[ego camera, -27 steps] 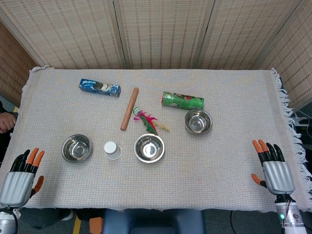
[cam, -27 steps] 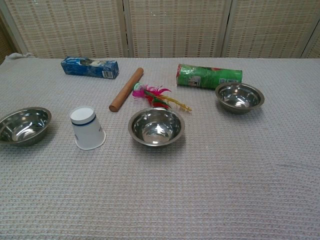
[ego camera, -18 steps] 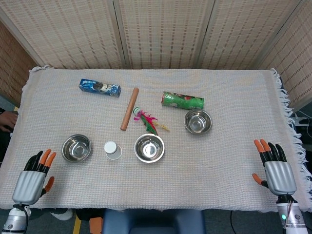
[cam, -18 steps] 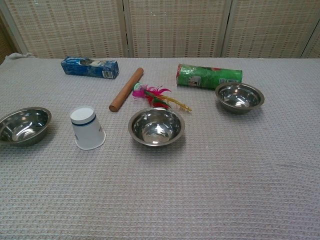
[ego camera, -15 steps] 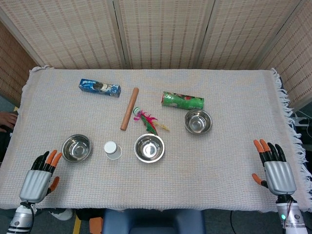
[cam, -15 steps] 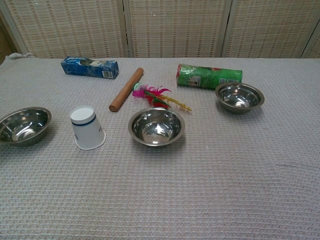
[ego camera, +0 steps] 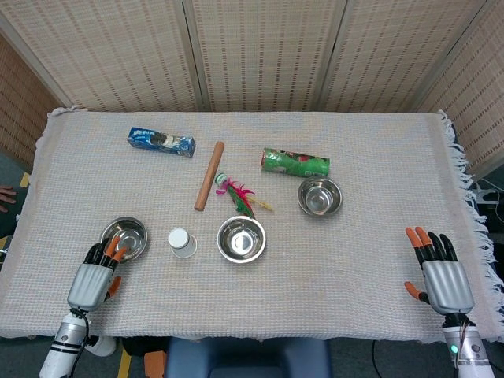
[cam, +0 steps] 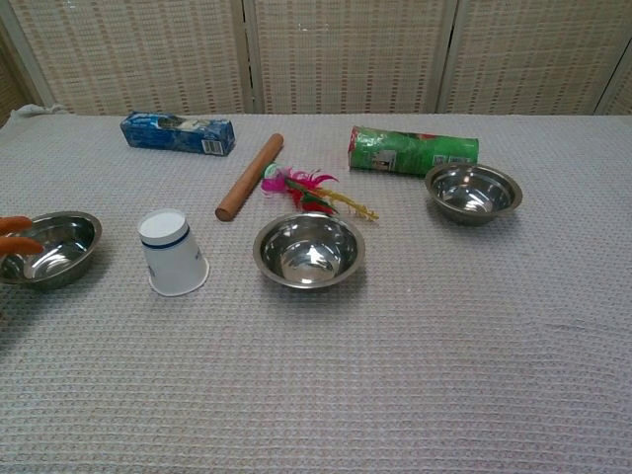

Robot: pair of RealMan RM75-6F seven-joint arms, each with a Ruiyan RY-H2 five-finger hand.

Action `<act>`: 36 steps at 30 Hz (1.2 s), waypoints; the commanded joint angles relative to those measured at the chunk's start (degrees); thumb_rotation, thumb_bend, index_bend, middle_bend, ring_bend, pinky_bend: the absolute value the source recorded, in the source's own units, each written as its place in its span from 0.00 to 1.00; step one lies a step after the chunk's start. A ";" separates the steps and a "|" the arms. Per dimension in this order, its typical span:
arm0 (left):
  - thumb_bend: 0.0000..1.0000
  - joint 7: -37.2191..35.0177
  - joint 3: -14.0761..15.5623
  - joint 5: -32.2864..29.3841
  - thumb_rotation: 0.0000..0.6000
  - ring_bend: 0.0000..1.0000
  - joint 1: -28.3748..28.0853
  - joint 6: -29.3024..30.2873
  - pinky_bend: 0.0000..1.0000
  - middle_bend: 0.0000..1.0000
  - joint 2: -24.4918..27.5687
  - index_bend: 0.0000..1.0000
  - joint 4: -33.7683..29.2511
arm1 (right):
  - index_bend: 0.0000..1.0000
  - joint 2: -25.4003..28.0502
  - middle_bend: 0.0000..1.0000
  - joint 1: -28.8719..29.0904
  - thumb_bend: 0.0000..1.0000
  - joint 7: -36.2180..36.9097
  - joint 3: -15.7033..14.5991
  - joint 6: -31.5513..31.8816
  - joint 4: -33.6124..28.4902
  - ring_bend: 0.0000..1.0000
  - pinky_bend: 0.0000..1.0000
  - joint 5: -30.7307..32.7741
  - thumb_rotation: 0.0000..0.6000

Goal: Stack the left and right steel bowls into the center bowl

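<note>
Three steel bowls sat on the woven cloth-covered table (ego camera: 378, 260). The left bowl (ego camera: 124, 239) lay near the table's near-left edge, the center bowl (ego camera: 241, 239) sat in the middle, and the right bowl (ego camera: 320, 196) lay farther back to the right, just in front of a green cylindrical can (ego camera: 295, 163) lying on its side. All three bowls stood upright and apart from each other, none stacked.

The left hand (ego camera: 96, 274) was at the near rim of the left bowl, its orange fingertips (ego camera: 116, 242) reaching over the rim — whether they touched the steel could not be told from either view. The fingers were extended and slightly spread, holding nothing. The right hand (ego camera: 445, 276) was over the near-right part of the cloth, well apart from every bowl, fingers straight and spread, nothing in it.

Between the left and center bowls stood an upside-down white paper cup (ego camera: 183, 242). Behind the center bowl lay a pink-and-green feathered shuttlecock (ego camera: 236, 191), a wooden rolling stick (ego camera: 209, 176) and — farther back on the left — a blue box (ego camera: 161, 142).
</note>
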 commanded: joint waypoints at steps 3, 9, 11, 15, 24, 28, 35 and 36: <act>0.40 -3.60 -1.52 -0.66 1.00 0.00 -2.73 0.37 0.14 0.05 -8.48 0.47 16.35 | 0.00 0.16 0.00 0.08 0.09 -0.20 -0.17 -0.40 -0.17 0.00 0.00 0.18 1.00; 0.40 -6.21 -2.10 -1.55 1.00 0.00 -3.87 0.55 0.14 0.07 -11.65 0.54 23.89 | 0.00 0.33 0.00 0.07 0.09 -0.44 -0.26 -0.57 -0.57 0.00 0.00 0.47 1.00; 0.42 -7.71 -2.11 -1.49 1.00 0.00 -4.10 1.40 0.14 0.09 -12.19 0.58 25.36 | 0.00 0.33 0.00 0.08 0.09 -0.52 -0.26 -0.58 -0.60 0.00 0.00 0.50 1.00; 0.56 -10.24 -2.11 -0.92 1.00 0.03 -4.20 4.96 0.15 0.15 -13.39 0.68 27.63 | 0.00 0.23 0.00 0.22 0.09 -0.78 -0.35 -1.00 -0.51 0.00 0.00 0.72 1.00; 0.71 -10.20 -2.74 0.58 1.00 0.04 -5.42 12.95 0.16 0.18 -11.57 0.74 24.40 | 0.00 0.66 0.00 0.28 0.09 -0.30 -0.41 -1.14 -0.97 0.00 0.00 0.74 1.00; 0.71 -6.68 -3.48 2.03 1.00 0.04 -7.68 14.77 0.16 0.19 -7.59 0.75 15.59 | 0.00 0.80 0.00 0.40 0.09 0.00 -0.57 -1.52 -1.08 0.00 0.00 0.68 1.00; 0.71 0.41 -4.85 2.77 1.00 0.04 -13.37 7.92 0.16 0.19 -2.06 0.75 -5.47 | 0.00 1.30 0.00 0.29 0.09 0.88 -0.82 -1.24 -1.65 0.00 0.00 -0.04 1.00; 0.71 1.47 -5.10 2.50 1.00 0.04 -14.20 6.41 0.15 0.19 -1.91 0.75 -7.37 | 0.00 1.38 0.00 0.28 0.09 1.04 -0.84 -1.21 -1.70 0.00 0.00 -0.12 1.00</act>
